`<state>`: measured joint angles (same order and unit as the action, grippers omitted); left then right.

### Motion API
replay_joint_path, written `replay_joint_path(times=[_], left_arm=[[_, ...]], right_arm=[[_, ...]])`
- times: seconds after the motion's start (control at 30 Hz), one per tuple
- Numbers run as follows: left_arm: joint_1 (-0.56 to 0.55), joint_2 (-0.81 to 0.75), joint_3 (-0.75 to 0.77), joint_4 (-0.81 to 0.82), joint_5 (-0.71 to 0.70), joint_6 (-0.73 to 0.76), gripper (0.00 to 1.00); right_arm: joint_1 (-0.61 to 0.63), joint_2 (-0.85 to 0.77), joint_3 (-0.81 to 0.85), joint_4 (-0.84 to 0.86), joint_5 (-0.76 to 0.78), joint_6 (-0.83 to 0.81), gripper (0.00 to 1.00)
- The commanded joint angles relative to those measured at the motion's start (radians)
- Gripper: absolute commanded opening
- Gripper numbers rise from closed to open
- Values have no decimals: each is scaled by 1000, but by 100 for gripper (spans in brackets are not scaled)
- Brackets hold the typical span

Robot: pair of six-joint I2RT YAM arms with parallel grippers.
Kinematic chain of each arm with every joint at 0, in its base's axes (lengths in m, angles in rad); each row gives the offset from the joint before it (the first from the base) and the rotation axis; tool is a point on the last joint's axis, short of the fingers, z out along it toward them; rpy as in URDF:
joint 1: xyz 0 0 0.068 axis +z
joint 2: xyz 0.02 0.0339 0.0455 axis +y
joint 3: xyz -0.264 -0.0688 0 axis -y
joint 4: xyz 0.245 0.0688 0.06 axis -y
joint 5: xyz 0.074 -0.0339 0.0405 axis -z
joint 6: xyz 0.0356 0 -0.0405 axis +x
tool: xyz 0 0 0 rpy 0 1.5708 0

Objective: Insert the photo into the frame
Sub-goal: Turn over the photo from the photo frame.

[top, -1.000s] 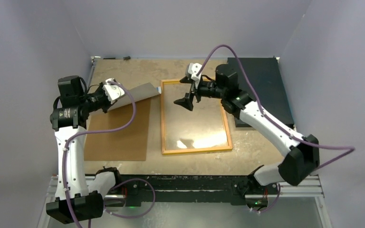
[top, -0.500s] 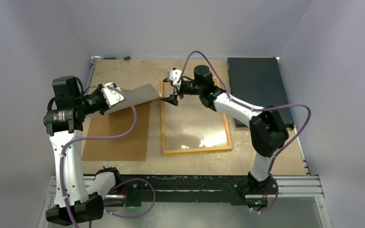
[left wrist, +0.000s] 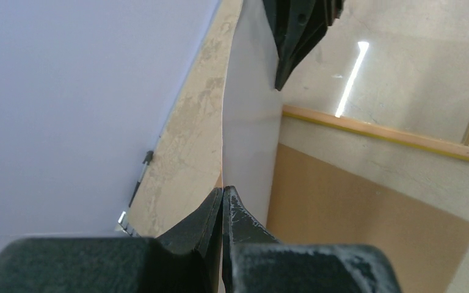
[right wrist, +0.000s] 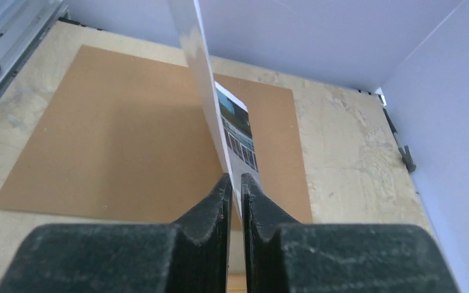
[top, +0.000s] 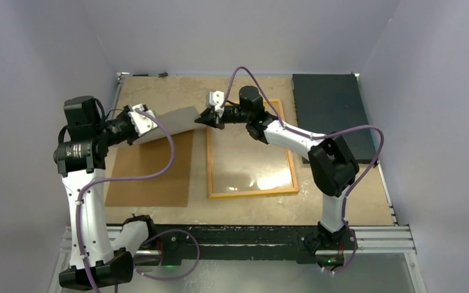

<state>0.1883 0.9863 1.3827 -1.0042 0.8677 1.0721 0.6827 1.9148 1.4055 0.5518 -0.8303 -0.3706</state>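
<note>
The photo (top: 174,121), pinched in the closed jaws of the left gripper (left wrist: 222,190) and straddled by the narrowed jaws of the right gripper (right wrist: 236,178) (firm contact cannot be told), is held aloft between nine and ten o'clock of the frame (top: 251,193) and is best drawn taut before being lowered.

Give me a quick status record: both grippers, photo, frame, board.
left gripper: shut on the photo's left end
right gripper: shut on the photo's right end
photo: held off the table between both grippers, over the board's far edge, not in the frame
frame: flat on the table, right of the board, nothing lying on its pane
board: flat on the table, nothing on it
mat: far right of the table
</note>
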Motion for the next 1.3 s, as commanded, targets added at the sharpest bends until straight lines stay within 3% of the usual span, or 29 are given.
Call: replay_joint_path(times=[0.0, 0.13, 0.17, 0.2, 0.27, 0.37, 0.43, 0.7, 0.8, 1.13, 1.27], left_arm=[[-4, -28, 48, 116, 34, -72, 0], [-4, -49, 43, 280, -6, -215, 0], [-4, -54, 41, 337, -22, -263, 5], [-3, -61, 37, 391, -43, -309, 12], [-4, -73, 30, 530, -103, -424, 39], [-4, -87, 16, 704, -254, -602, 72], [-4, -80, 22, 782, -385, -709, 83], [-3, -24, 50, 819, -688, -805, 92], [-4, -13, 42, 799, -711, -816, 94], [-4, 106, -14, 463, -569, -730, 99], [-4, 114, -92, 423, -511, -691, 100]], right_arm=[[0, -99, -27, 57, -71, 67, 9], [0, -203, -86, 100, -34, 134, 1], [0, -230, -91, 108, -31, 169, 0], [0, -251, -90, 109, -30, 198, 0], [-1, -307, -80, 106, -14, 283, 0], [-1, -366, -46, 75, 12, 487, 0], [-2, -404, 0, -27, 79, 573, 0], [-45, -469, 157, -504, 328, 758, 0], [-109, -456, 144, -598, 361, 808, 0], [-352, -439, -145, -521, 344, 910, 0], [-405, -403, -211, -459, 359, 921, 0]])
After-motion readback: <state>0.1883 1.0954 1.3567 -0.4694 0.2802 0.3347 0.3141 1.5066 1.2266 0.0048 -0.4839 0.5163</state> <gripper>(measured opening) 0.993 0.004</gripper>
